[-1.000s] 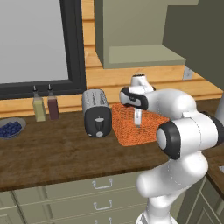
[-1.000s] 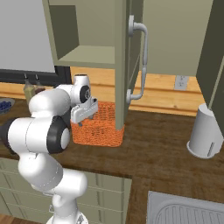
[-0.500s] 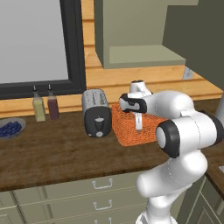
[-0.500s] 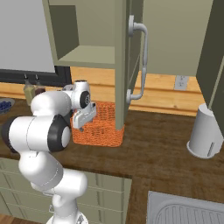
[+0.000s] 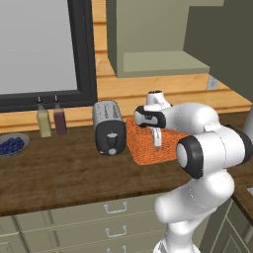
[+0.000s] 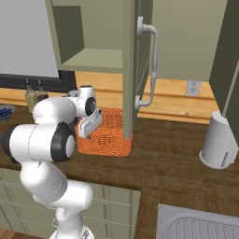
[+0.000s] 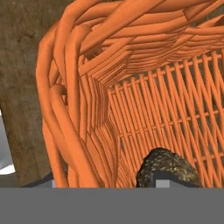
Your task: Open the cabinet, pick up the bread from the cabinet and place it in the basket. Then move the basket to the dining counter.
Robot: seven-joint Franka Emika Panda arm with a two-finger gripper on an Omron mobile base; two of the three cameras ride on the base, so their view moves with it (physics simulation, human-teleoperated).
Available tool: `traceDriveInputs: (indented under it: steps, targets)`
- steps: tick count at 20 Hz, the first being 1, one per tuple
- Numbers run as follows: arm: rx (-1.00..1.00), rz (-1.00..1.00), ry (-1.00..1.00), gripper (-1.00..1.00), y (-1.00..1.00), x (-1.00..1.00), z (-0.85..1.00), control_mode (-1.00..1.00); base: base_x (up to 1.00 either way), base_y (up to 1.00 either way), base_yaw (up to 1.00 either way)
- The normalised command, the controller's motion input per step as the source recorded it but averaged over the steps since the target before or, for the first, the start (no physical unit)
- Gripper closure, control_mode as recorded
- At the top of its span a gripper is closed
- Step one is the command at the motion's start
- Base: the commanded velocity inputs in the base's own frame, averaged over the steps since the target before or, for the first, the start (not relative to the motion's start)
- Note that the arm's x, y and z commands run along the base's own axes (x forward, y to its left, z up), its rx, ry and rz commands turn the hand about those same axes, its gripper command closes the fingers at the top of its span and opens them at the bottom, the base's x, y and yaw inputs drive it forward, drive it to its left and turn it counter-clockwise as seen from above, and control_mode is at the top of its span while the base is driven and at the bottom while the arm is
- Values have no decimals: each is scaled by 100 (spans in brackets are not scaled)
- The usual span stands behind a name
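The orange woven basket [image 5: 148, 150] [image 6: 109, 135] stands on the wooden worktop to the right of the toaster. My gripper [image 5: 156, 139] [image 6: 88, 127] [image 7: 105, 181] points down at its near wall, with one finger inside and one outside. The wall [image 7: 83, 109] rises between the jaws; whether they press on it is unclear. The dark brown bread [image 7: 168, 168] lies on the basket floor beside the inner finger. Above, the cabinet [image 6: 93, 58] [image 5: 158, 34] stands open, its door [image 6: 130, 70] swung out over the basket. The dining counter is out of view.
A black-and-silver toaster [image 5: 109, 127] stands close against the basket's left side. Two bottles [image 5: 43, 122] and a bowl of blueberries [image 5: 11, 145] are further left. A white jug [image 6: 217, 144] and a sink [image 6: 200, 224] lie to the right. The open door's handle [image 6: 151, 65] hangs near the arm.
The hand has dropped slightly at the basket's near wall, and the jaws have drawn closer together. The basket has not moved.
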Motion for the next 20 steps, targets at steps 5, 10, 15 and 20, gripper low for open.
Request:
traceDriveInputs:
  steps: [5,10,15,20]
  targets:
    - [0,-4,-1,100,2,0,-1,-100,0,0,0]
    - [-11,-16,-7,100,0,0,17,-100,0,0,0]
    - [-2,-20,-8,100,-4,-17,42,-100,0,0,0]
    - [0,-6,-23,100,-5,-44,56,-100,0,0,0]
